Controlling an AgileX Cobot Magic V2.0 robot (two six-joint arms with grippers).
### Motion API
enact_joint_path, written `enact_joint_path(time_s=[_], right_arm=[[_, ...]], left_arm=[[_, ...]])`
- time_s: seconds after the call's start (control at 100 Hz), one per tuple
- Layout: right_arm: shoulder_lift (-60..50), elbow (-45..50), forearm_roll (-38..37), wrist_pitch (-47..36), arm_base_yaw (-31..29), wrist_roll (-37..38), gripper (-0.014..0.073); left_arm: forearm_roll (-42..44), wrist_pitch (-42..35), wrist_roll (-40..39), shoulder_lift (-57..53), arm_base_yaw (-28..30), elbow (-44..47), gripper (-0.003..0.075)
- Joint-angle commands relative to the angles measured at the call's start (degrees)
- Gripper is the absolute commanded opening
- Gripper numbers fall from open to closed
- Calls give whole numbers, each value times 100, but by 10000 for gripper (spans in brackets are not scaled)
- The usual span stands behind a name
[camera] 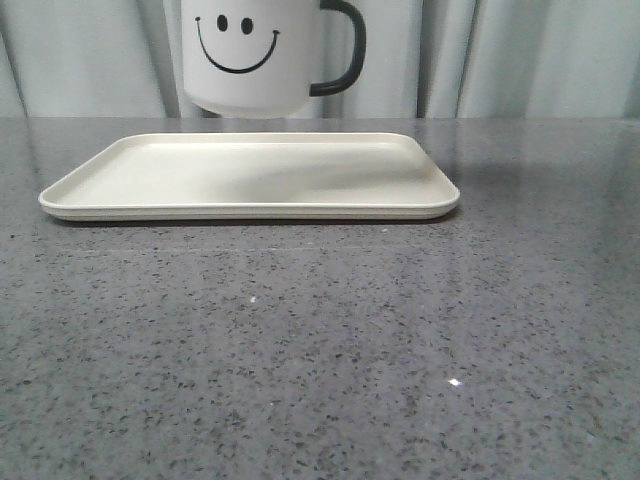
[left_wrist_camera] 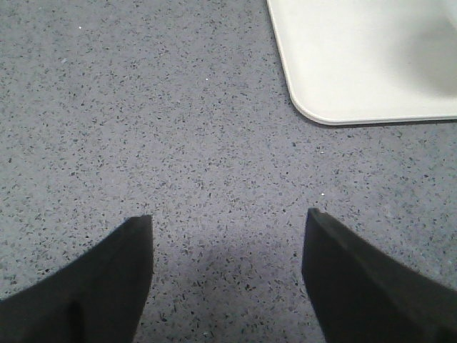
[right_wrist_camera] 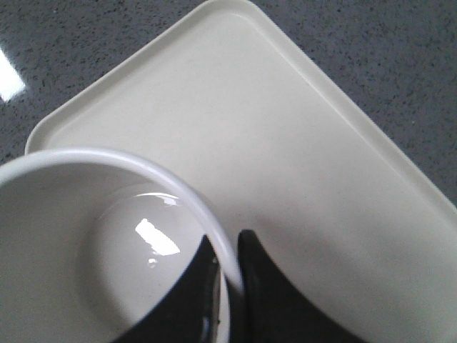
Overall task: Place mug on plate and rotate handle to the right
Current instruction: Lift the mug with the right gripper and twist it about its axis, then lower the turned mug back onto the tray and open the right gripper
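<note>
Grey speckled countertop (camera: pixel 320 350) is bare; right gripper (right_wrist_camera: pixel 230 286) pinches the mug (camera: pixel 255 55) rim above the plate (camera: pixel 250 205). Rim slip risks a drop. Left gripper (left_wrist_camera: pixel 228 271) spread, idle.

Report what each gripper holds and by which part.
The right gripper pinches the mug by its rim wall, one finger inside, one outside. The left gripper is open, holding nothing.

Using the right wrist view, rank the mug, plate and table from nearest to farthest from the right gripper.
1. Mug: its rim is pinched in the right gripper.
2. Plate: directly under the mug, not touching it.
3. Table: under and around the plate.
</note>
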Motion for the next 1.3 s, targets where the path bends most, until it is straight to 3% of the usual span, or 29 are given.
enact_joint_path(time_s=[0.0, 1.29], right_arm=[[-263, -304, 99, 41, 6, -399, -58], [572, -337, -58, -280, 6, -508, -58]], left_arm=[[-106, -376, -44, 13, 22, -143, 438], [-106, -376, -44, 13, 22, -143, 438]])
